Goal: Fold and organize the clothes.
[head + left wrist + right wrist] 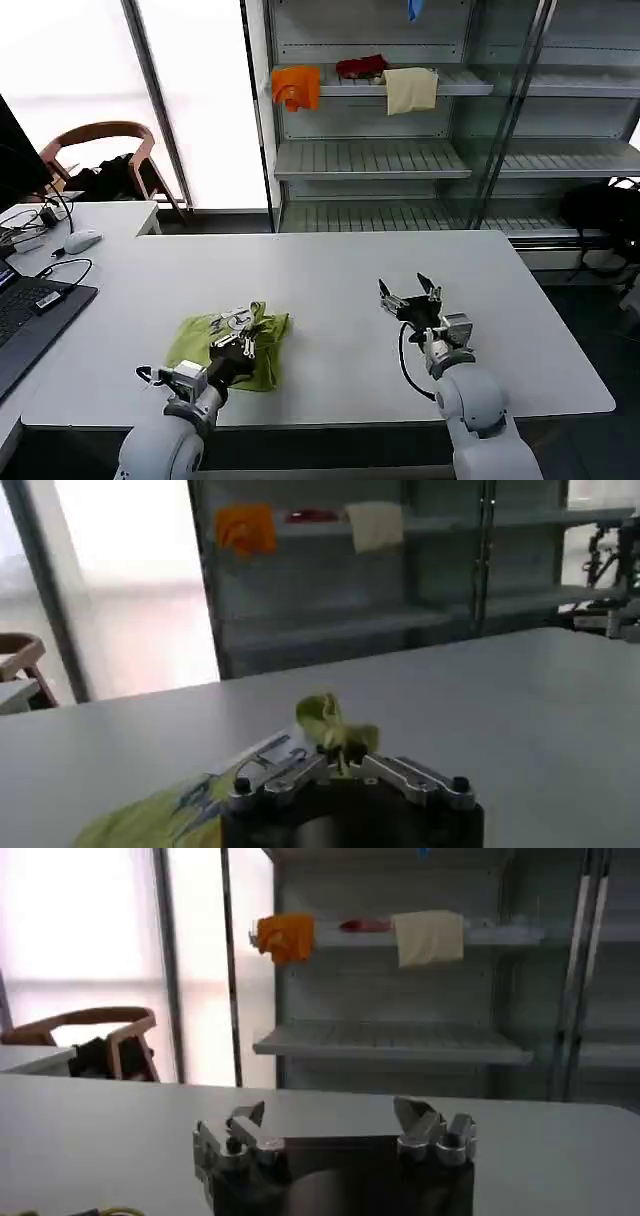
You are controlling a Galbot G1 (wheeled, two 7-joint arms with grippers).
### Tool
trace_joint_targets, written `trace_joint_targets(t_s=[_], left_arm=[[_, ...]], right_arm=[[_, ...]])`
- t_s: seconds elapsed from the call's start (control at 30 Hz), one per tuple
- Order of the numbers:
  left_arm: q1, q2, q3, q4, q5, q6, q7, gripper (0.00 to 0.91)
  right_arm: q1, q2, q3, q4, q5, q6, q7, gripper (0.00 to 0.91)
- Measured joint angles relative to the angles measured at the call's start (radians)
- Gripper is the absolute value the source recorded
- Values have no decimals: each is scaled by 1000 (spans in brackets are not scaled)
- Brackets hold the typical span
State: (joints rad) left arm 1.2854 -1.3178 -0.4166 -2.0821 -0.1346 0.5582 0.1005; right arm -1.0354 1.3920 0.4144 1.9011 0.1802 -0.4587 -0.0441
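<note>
Left claw (238,336) pinches a tuft of the lime T-shirt (200,340), bunched at 7 o'clock on the worktop (330,290). Right claw (409,296) spread, idle at 4 o'clock. Advice: lift slowly, lay the fold flat.

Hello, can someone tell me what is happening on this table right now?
A two-armed robot is folding a lime-green T-shirt on a white table. Its left gripper is shut on a pinch of the cloth, which is bunched up between the fingers. The right gripper hangs open over bare table to the right, apart from the shirt, holding nothing.
</note>
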Motion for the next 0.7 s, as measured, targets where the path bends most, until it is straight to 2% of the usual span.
trace_joint_targets(t_s=[0.7], left_arm=[[-12,-96,111,91,33,15,-79,907]], right_arm=[[-4,-4,-5,-14,-18,1,-6,907]])
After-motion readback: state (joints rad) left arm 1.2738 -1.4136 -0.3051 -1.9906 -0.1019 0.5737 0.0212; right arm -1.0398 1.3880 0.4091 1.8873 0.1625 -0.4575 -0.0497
